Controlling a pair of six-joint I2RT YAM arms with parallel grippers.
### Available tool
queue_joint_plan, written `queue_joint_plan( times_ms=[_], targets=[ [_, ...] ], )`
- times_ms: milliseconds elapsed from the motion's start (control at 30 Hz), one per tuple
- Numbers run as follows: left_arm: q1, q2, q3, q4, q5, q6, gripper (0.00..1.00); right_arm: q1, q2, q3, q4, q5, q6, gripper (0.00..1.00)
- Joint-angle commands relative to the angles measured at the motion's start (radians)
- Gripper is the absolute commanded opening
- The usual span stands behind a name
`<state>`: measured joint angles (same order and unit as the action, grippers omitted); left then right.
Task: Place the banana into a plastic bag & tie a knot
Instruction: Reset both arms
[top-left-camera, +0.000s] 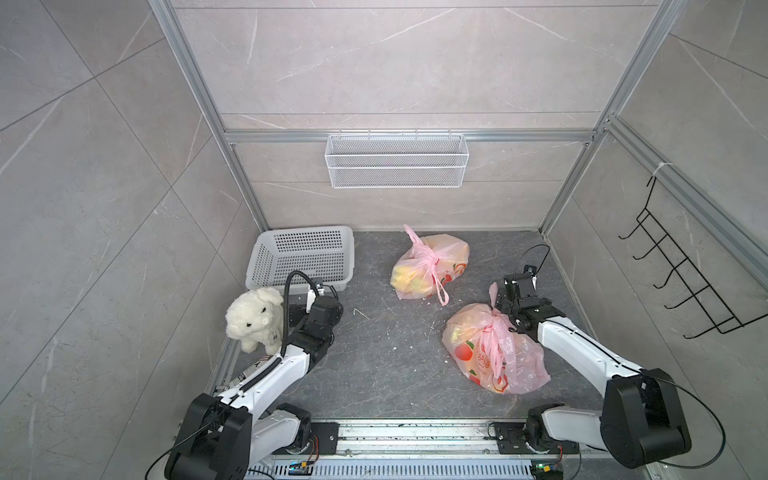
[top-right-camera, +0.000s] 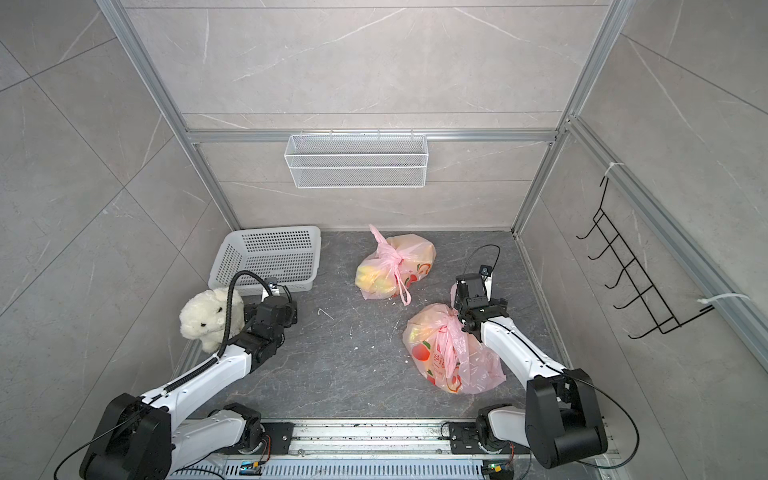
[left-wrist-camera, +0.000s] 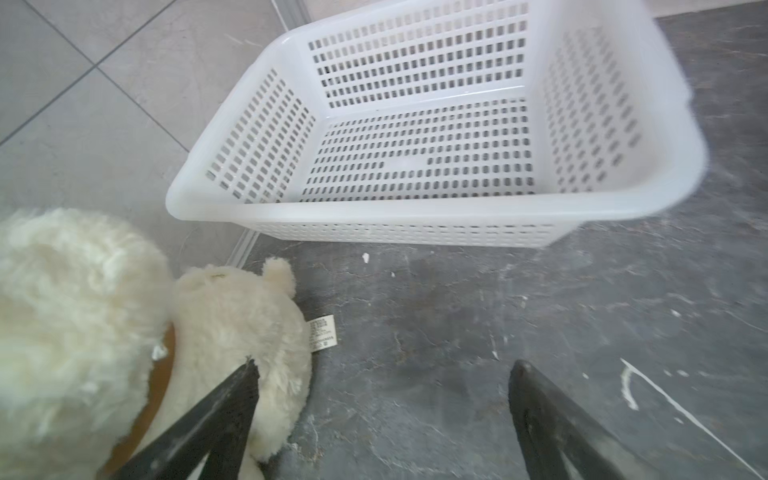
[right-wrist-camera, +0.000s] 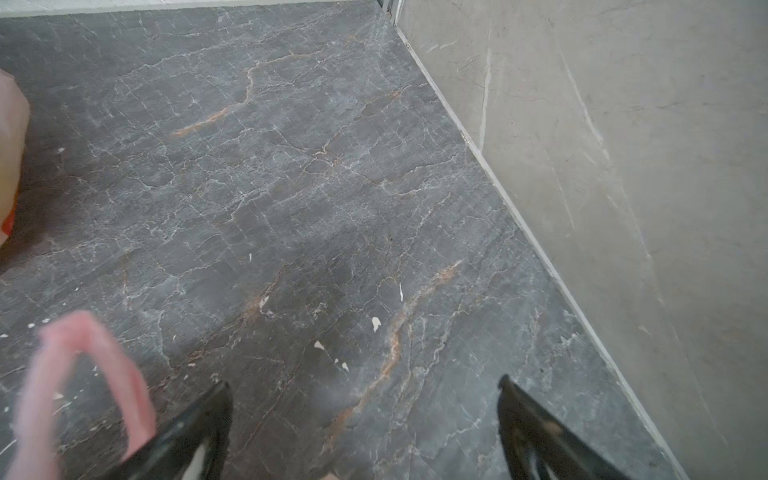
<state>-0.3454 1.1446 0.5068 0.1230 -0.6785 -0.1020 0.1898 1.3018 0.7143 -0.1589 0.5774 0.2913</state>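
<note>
Two knotted pink bags (top-left-camera: 494, 349) (top-left-camera: 430, 266) hold yellowish fruit (top-left-camera: 406, 279), perhaps bananas; left claw (left-wrist-camera: 384, 365) and right claw (right-wrist-camera: 365, 383) gape.

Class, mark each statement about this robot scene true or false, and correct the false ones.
1. Two knotted pink bags, the nearer bag and the farther bag, lie on the dark table. True.
2. A third bag lies in the white basket. False: nothing lies in it.
3. The left gripper is shut on the plush toy. False: its jaws stand open beside the toy, gripping nothing.
4. The right gripper is open and holds nothing. True.
</note>
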Motion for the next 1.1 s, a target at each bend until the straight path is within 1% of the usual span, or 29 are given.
queue_joint_plan(
  times_ms=[0,67,133,167,200,267,367,400,433,467,500,533,567,600,633,667,700,767,867,900,967,1033,1067],
  targets=[
    [0.058,0.038,-0.039,0.212,0.108,0.082,0.95,-0.004,0.027,-0.076,0.232,-0.022,-0.057,1.0],
    [0.092,0.091,-0.066,0.279,0.137,0.098,0.95,-0.004,0.038,-0.138,0.328,-0.056,-0.071,1.0],
    [0.122,0.143,-0.108,0.374,0.177,0.113,0.95,-0.004,0.048,-0.219,0.49,-0.093,-0.104,1.0],
    [0.129,0.157,-0.113,0.428,0.18,0.134,0.96,-0.004,0.034,-0.23,0.501,-0.1,-0.116,1.0],
    [0.137,0.154,-0.116,0.418,0.235,0.15,0.96,-0.003,0.026,-0.246,0.541,-0.112,-0.133,1.0],
    [0.154,0.169,-0.156,0.549,0.328,0.211,0.96,-0.004,0.029,-0.289,0.656,-0.165,-0.176,1.0],
    [0.16,0.212,-0.171,0.644,0.364,0.258,0.96,-0.004,0.057,-0.291,0.732,-0.215,-0.232,1.0],
    [0.175,0.237,-0.189,0.707,0.419,0.266,0.96,-0.004,0.06,-0.312,0.798,-0.262,-0.257,1.0],
    [0.18,0.272,-0.197,0.773,0.422,0.273,0.97,-0.004,0.068,-0.319,0.833,-0.297,-0.287,1.0],
    [0.188,0.274,-0.187,0.762,0.401,0.253,0.97,-0.006,0.081,-0.31,0.832,-0.3,-0.292,1.0],
    [0.215,0.26,-0.177,0.709,0.43,0.229,0.97,-0.005,0.095,-0.311,0.848,-0.312,-0.307,1.0],
    [0.237,0.258,-0.184,0.727,0.452,0.211,0.98,-0.005,0.114,-0.329,0.911,-0.322,-0.319,1.0],
    [0.256,0.273,-0.206,0.783,0.447,0.189,0.99,-0.005,0.14,-0.353,0.99,-0.319,-0.323,1.0],
    [0.278,0.289,-0.227,0.834,0.457,0.167,0.99,-0.005,0.162,-0.363,1.032,-0.318,-0.325,1.0],
    [0.299,0.312,-0.236,0.864,0.493,0.157,1.0,-0.005,0.172,-0.362,1.049,-0.322,-0.329,1.0],
    [0.312,0.342,-0.222,0.859,0.522,0.154,1.0,-0.006,0.167,-0.356,1.024,-0.319,-0.322,1.0],
    [0.319,0.364,-0.193,0.835,0.524,0.15,1.0,-0.006,0.164,-0.358,1.018,-0.309,-0.318,1.0],
    [0.354,0.353,-0.162,0.751,0.572,0.122,1.0,-0.007,0.177,-0.38,1.077,-0.284,-0.306,1.0],
    [0.364,0.356,-0.155,0.742,0.582,0.116,1.0,-0.01,0.228,-0.392,1.13,-0.255,-0.293,0.99],
    [0.366,0.359,-0.151,0.741,0.572,0.108,1.0,-0.01,0.254,-0.4,1.206,-0.256,-0.308,0.99],
    [0.374,0.357,-0.145,0.724,0.576,0.102,1.0,-0.011,0.226,-0.387,1.12,-0.257,-0.293,0.99],
    [0.376,0.359,-0.146,0.73,0.575,0.102,1.0,-0.012,0.248,-0.398,1.19,-0.257,-0.306,0.99],
    [0.376,0.357,-0.146,0.726,0.575,0.101,1.0,-0.012,0.233,-0.395,1.153,-0.256,-0.297,0.99]
  ],
)
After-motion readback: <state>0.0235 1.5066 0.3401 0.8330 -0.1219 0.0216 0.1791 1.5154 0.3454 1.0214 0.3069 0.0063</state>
